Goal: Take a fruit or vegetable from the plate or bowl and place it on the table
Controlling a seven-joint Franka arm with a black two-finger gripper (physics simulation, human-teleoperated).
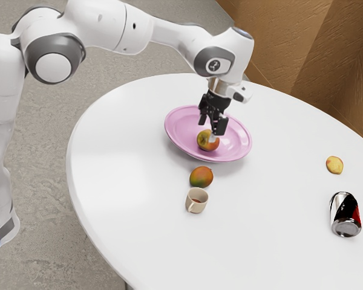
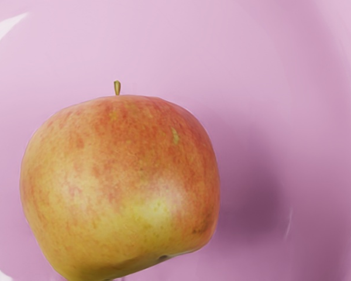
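My gripper point(image 1: 208, 130) hangs over the pink plate point(image 1: 175, 134) with its two fingers apart, so it is open. Just beneath the fingertips an apple point(image 1: 206, 142) rests in the plate, its top partly behind one finger; nothing is held. In the wrist view the red-yellow apple point(image 2: 123, 187) lies on its side, stem showing, on the pink plate point(image 2: 263, 70).
On the white table point(image 1: 127, 187), a mango point(image 1: 201, 177) lies close to the plate's near rim, with a beige cup point(image 1: 197, 200) beside it. Toward the exterior view's right are a yellow fruit point(image 1: 334, 165) and a can point(image 1: 345, 214).
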